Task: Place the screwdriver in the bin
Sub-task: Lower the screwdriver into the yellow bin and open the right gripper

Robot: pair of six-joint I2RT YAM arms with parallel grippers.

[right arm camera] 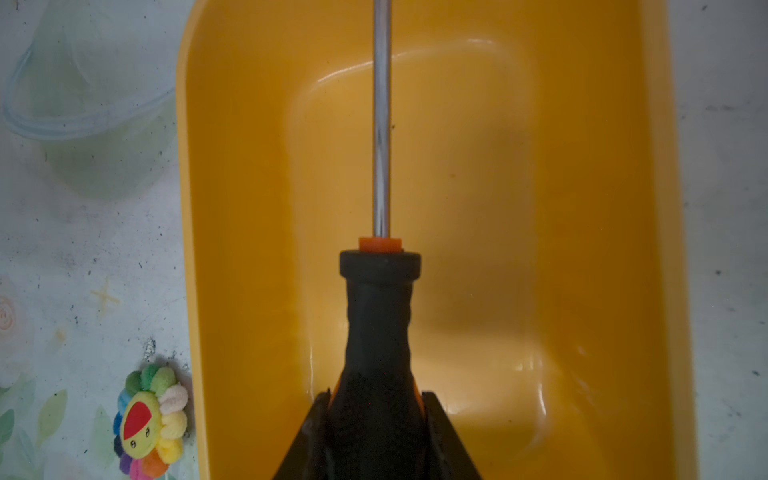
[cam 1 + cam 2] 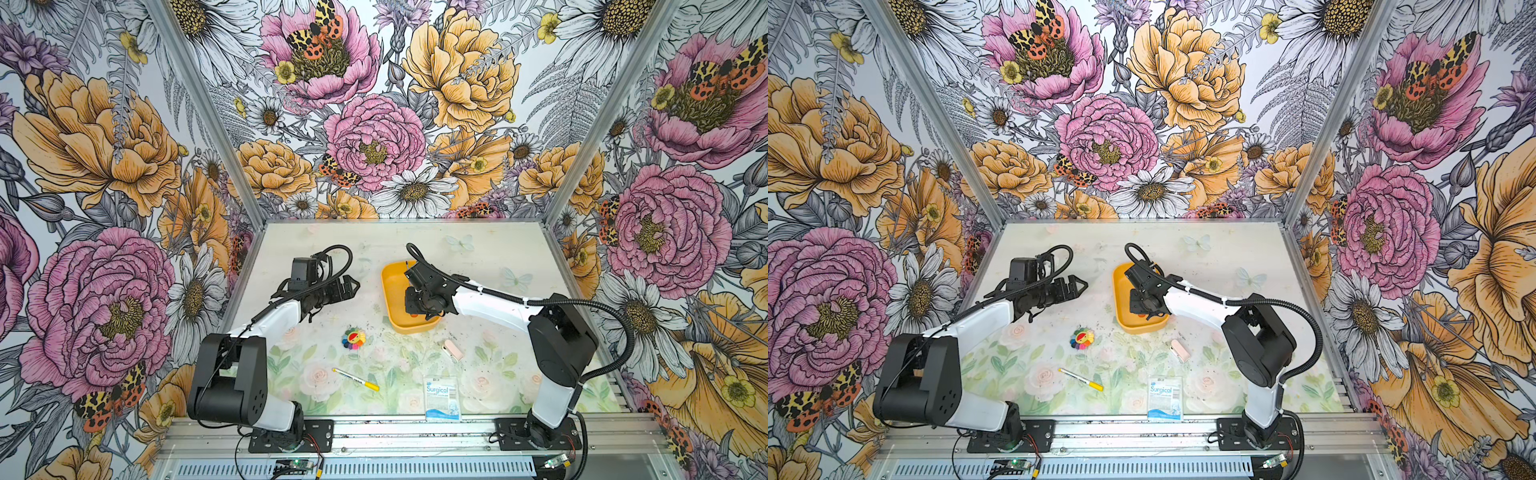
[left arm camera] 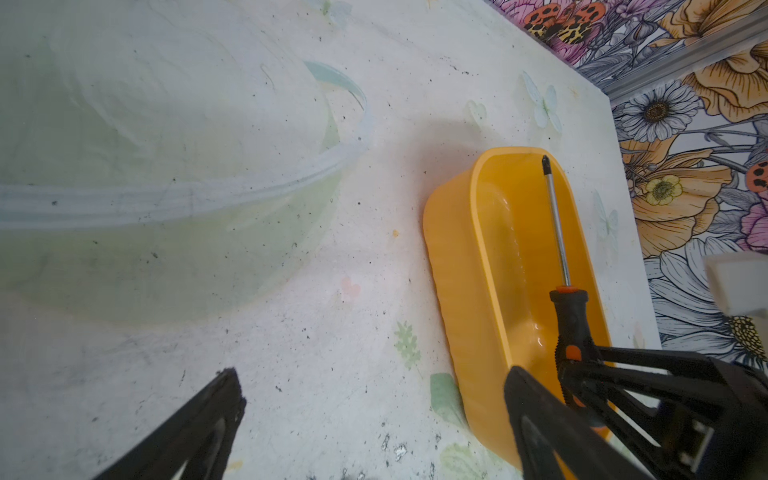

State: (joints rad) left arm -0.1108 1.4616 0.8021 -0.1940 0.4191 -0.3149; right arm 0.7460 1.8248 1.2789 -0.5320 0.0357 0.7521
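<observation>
R gripper [image 1: 376,397] clamped on screwdriver [image 1: 380,299], over bin [image 1: 582,208], L gripper [image 3: 372,376] wide

screwdriver [image 1: 376,324] tip in view, butt hidden

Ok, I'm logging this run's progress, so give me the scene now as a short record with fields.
right tool: shut on screwdriver handle
screwdriver position: over the inside of the bin, shaft along its length, not yet released
left tool: open, empty, apart from bin
also on table: marker, plush flower, Surgical packet, all outside bin
</observation>
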